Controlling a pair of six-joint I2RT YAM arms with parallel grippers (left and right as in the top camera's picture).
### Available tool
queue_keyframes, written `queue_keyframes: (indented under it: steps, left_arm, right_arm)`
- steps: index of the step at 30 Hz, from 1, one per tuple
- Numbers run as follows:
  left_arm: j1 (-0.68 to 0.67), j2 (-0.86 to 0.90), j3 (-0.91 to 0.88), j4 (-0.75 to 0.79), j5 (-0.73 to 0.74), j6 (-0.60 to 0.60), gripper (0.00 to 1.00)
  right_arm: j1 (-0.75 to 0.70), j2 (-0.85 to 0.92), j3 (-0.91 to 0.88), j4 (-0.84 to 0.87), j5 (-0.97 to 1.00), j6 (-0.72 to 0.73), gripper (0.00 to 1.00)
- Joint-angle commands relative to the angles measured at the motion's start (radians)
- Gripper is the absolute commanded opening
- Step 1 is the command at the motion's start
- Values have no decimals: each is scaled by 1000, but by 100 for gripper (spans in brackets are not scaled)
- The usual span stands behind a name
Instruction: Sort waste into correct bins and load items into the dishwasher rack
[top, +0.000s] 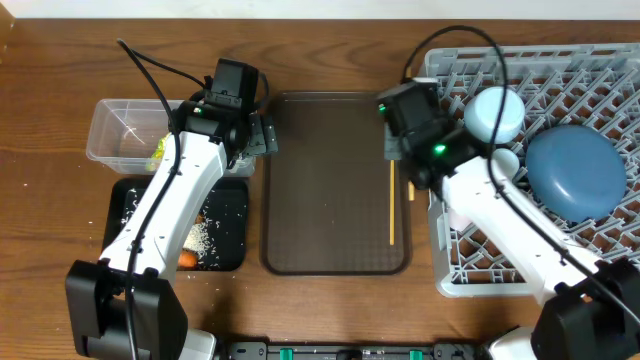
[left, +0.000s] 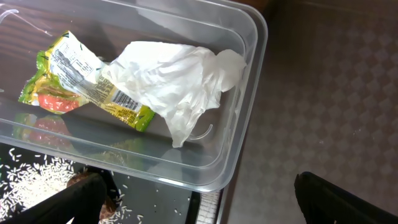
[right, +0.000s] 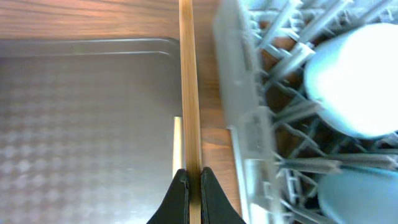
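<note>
My right gripper (right: 194, 175) is shut on one wooden chopstick (right: 188, 81) between the brown tray and the dishwasher rack (right: 249, 118); its end shows under the arm (top: 410, 188). The second chopstick (top: 391, 205) lies on the brown tray (top: 330, 190). My left gripper (left: 199, 205) hangs open and empty over the corner of the clear tub (left: 249, 93), which holds a yellow-green wrapper (left: 74, 74) and white paper (left: 174, 81). The black tray (top: 232, 215) holds rice crumbs (top: 200, 238) and an orange piece (top: 187, 260). A dark-blue plate (top: 572, 172) and a light-blue cup (top: 495, 113) sit in the rack (top: 470, 275).
The clear tub (top: 115, 135) and the black tray stand left of the brown tray, and the grey rack stands to its right. Both arms reach in from the front edge. A small brown lump (left: 112, 202) sits by my left finger in the black tray.
</note>
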Motion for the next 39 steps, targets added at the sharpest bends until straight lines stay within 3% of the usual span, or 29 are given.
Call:
queue_keyframes:
  steps: [1, 17, 39]
  left_arm:
    - [3, 12, -5, -3, -12, 13, 98]
    - [3, 12, -5, -3, -12, 13, 98]
    - [3, 12, -5, -3, -12, 13, 98]
  right_arm:
    - [-58, -20, 6, -8, -58, -30, 1]
    - [-266, -20, 6, -25, -188, -266, 1]
    - [-296, 48, -9, 64, -214, -269, 1]
